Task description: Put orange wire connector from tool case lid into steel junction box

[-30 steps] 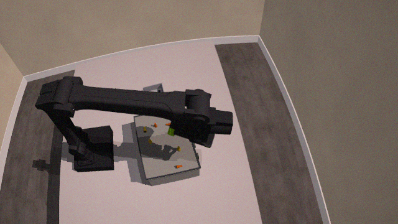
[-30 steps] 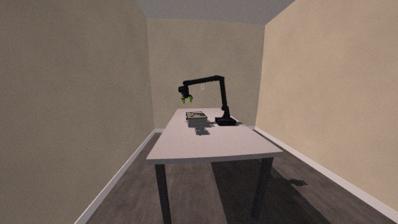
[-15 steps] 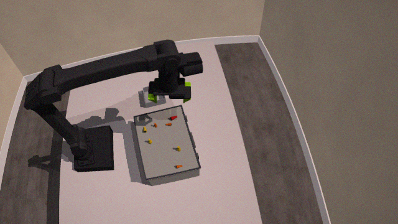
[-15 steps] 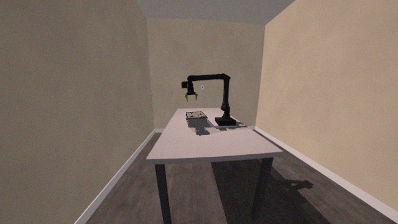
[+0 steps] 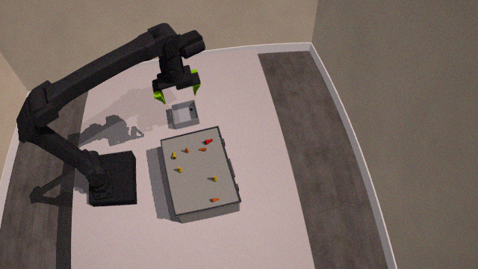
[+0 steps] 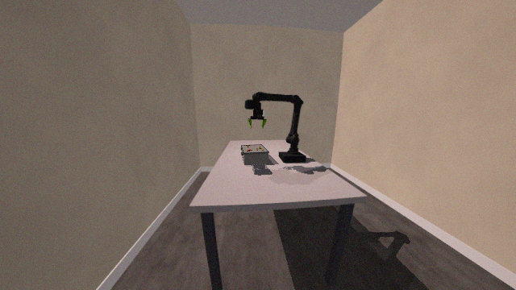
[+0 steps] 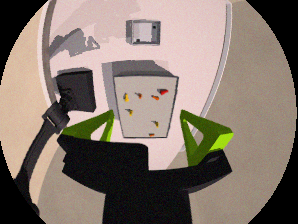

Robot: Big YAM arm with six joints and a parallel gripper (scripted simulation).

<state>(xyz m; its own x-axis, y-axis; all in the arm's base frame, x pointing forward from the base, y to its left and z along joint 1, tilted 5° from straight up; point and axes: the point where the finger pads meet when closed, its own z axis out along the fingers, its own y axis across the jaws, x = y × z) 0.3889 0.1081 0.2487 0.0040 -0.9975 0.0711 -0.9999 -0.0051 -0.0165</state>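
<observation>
The claw (image 5: 176, 91) hangs high over the bench (image 5: 246, 93) in the upper middle of the top view, its green fingers (image 5: 159, 96) spread fully wide with nothing between them; just below it in the frame sits the steel junction box (image 5: 183, 113), open-topped, with nothing orange showing inside; below that, in the centre of the frame, lies the tool case's lid (image 5: 199, 169), a flat grey rectangle carrying 7 small connectors; 3 read as orange, 1 orange wire connector (image 5: 187, 150) beside another (image 5: 202, 149) near the lid's upper edge, and a third (image 5: 214, 199) alone near its lower right corner; 3 yellow ones and a red connector (image 5: 208, 141) lie among them; the wrist view shows the lid between the fingers and the box beyond it at the top; each connector is likely very light, stiff plastic, cone-shaped and so apt to squirt out or roll if pinched on its taper; I would take it across the wider skirt end, jaws square to its long axis; the lone 1 at lower right looks easiest, being well apart from its neighbours.
</observation>
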